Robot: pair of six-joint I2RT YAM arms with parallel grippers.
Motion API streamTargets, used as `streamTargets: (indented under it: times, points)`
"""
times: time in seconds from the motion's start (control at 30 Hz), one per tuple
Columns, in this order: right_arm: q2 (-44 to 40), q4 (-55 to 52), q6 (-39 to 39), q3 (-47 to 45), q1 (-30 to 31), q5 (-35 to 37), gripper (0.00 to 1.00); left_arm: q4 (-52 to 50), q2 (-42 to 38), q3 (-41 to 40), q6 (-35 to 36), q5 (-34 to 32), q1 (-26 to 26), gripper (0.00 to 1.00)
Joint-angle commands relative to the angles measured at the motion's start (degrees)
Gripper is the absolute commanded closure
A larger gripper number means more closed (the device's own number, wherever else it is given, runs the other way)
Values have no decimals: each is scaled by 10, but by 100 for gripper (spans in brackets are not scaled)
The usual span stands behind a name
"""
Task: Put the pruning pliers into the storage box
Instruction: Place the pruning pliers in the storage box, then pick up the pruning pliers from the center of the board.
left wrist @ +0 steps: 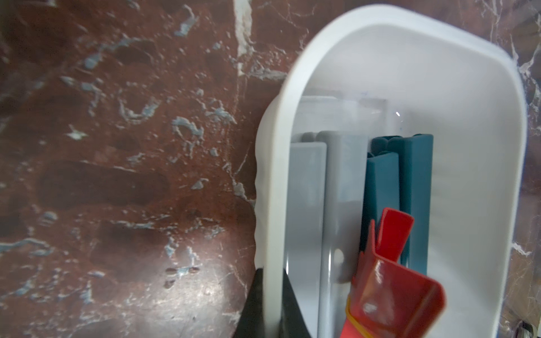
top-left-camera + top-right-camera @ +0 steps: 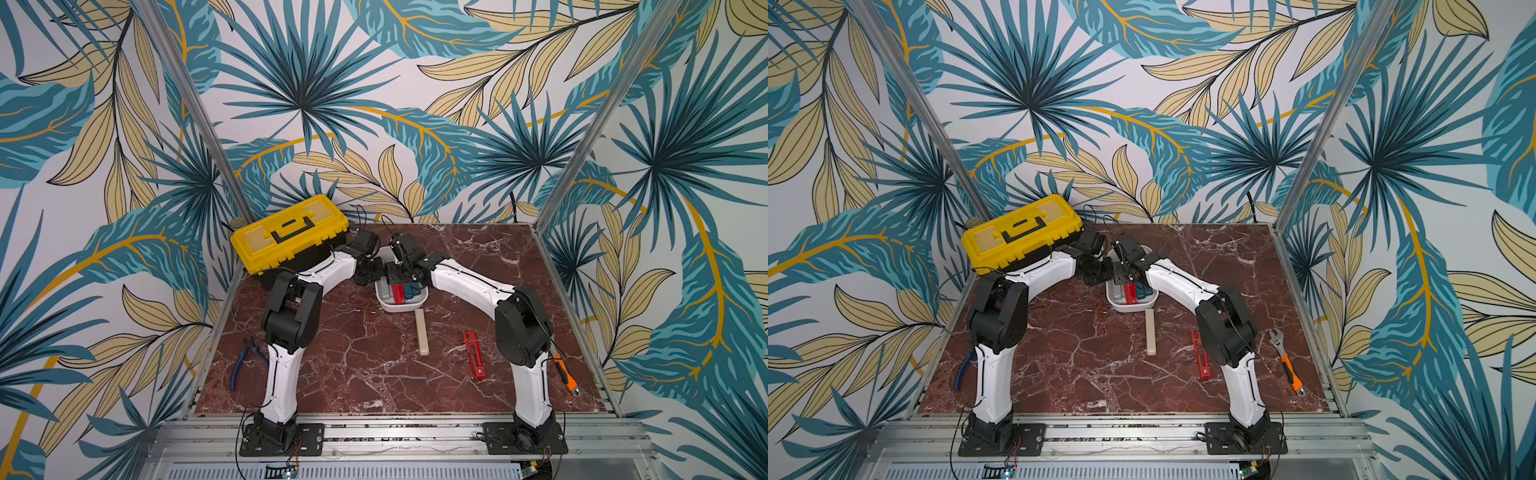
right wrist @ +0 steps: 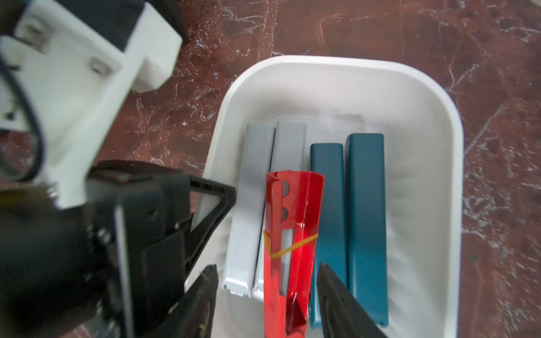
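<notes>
Storage box (image 2: pixel 399 309) is standing on the marble-patterned table (image 2: pixel 353 374), toward its far middle, between the two arms. Left gripper (image 1: pixel 270 304) is pinching the box's side wall, one finger inside and one outside, its jaws drawn narrow. Right gripper (image 3: pixel 268 265) is hovering over the box's middle with its jaws standing partly apart, straddling a red pruning plier (image 3: pixel 292 204) bound with a yellow rubber band (image 3: pixel 292 248); a gap is showing between one finger and the red frame. That red piece is lying over two grey pruning pliers (image 3: pixel 251 190) and two teal pruning pliers (image 3: pixel 366 204), which are lying side by side on the box floor. Beige pruning plier (image 2: pixel 422 332) is lying on the table just beside the box's near wall, and a second red pruning plier (image 2: pixel 473 355) is lying nearer the right arm. Yellow toolbox (image 2: pixel 289 235) is sitting at the far left corner, blue-handled cutters (image 2: pixel 241 368) are lying beside the left arm, and an orange-handled wrench (image 2: pixel 1287 361) is lying beyond the right arm.
</notes>
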Motion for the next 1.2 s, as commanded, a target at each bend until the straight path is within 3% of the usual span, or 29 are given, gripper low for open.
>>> streamTargets:
  times: [0.0, 0.27, 0.4, 0.57, 0.73, 1.0, 1.17]
  points:
    - [-55, 0, -10, -34, 10, 6, 42, 37, -31, 34, -3, 32, -10, 100]
    - [-124, -28, 11, -85, 9, 17, 41, 27, -38, 33, 0, 24, -10, 100]
    - [-168, -64, 48, -126, 9, 67, 41, 25, -41, 34, 2, 17, -10, 100]
    - [-226, -95, 88, -218, 9, 94, 41, 24, -40, 35, 2, 18, -10, 100]
    - [-322, -58, 130, -352, 8, 92, 41, 27, -41, 27, 4, 20, -9, 100]
    - [-458, -101, 170, -448, 10, 100, 41, 36, -48, 14, 4, 21, -9, 100]
    - [-483, -131, 212, -502, 10, 112, 41, 40, -47, 9, 4, 23, -9, 100]
